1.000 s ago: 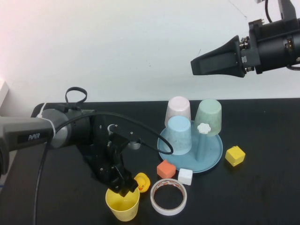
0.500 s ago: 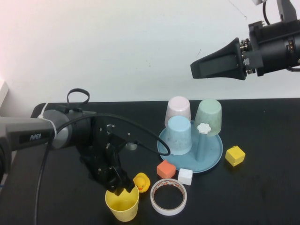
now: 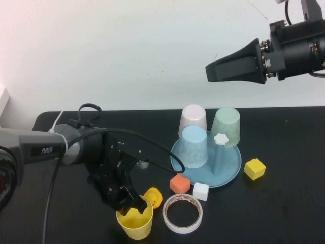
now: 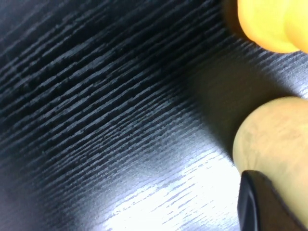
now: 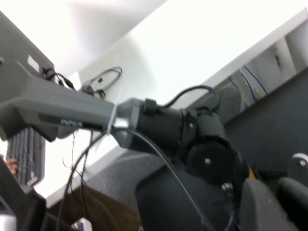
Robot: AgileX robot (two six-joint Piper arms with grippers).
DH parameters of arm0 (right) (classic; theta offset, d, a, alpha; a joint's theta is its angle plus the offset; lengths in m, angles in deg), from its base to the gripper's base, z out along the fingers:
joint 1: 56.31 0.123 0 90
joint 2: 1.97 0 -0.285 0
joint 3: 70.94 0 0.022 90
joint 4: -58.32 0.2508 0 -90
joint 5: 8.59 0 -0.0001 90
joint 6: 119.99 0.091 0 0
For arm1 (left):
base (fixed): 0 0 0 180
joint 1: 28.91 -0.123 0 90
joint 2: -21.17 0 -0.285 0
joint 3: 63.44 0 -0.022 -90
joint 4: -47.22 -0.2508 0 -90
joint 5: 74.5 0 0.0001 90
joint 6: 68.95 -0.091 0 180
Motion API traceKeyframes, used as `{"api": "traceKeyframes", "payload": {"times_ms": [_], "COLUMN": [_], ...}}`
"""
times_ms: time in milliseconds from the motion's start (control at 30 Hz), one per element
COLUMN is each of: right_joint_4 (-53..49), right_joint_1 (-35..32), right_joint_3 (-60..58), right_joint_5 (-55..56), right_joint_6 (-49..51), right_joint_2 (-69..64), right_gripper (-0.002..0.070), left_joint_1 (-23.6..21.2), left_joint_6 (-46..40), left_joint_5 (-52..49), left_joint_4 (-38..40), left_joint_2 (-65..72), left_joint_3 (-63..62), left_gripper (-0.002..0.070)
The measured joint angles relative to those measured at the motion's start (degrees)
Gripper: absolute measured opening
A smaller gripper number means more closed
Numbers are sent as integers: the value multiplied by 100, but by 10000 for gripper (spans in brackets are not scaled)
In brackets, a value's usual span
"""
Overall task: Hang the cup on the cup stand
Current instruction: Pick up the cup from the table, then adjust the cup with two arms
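Black wood-grain table [image 3: 284,203] under a white wall carries the round light-blue cup stand [image 3: 231,170]. Near the stand stands the cup [image 3: 135,224], smooth tapered yellow plastic, mouth up. The left gripper [image 3: 131,206] grasps its rim. The right gripper [image 3: 210,71] hangs high above the stand, fingers pressed together.

Left gripper [image 3: 129,205] sits low at the yellow cup [image 3: 135,222] rim. Rubber duck [image 3: 154,197] just beside, tape roll [image 3: 183,213] to its right; orange block [image 3: 180,183] and white block [image 3: 201,191] stand between it and the cup stand [image 3: 231,170]. Right gripper [image 3: 210,71] high, well clear of table [image 3: 289,203].
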Motion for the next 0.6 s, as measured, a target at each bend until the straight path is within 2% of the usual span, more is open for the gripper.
{"api": "traceKeyframes", "payload": {"times_ms": [167,333,467,600], "right_joint_4": [213,233,247,289], "right_joint_1": [0,-140,-425,-577], "right_joint_3": [0,0,0,0], "right_joint_5": [0,-63,-253,-290], "right_joint_6": [-42,-148,-161,14], "right_joint_2": [96,377,553,606], "right_gripper": [73,73,73,73], "left_joint_1": [0,0,0,0], "left_joint_6": [-11,15,51,174], "left_joint_5": [-81,43,608,1697], "left_joint_4": [-111,-585,-819,-870], "left_joint_2": [-278,-1388,-2670,-4026], "left_joint_3": [0,11,418,1382], "left_gripper": [6,6,6,6]}}
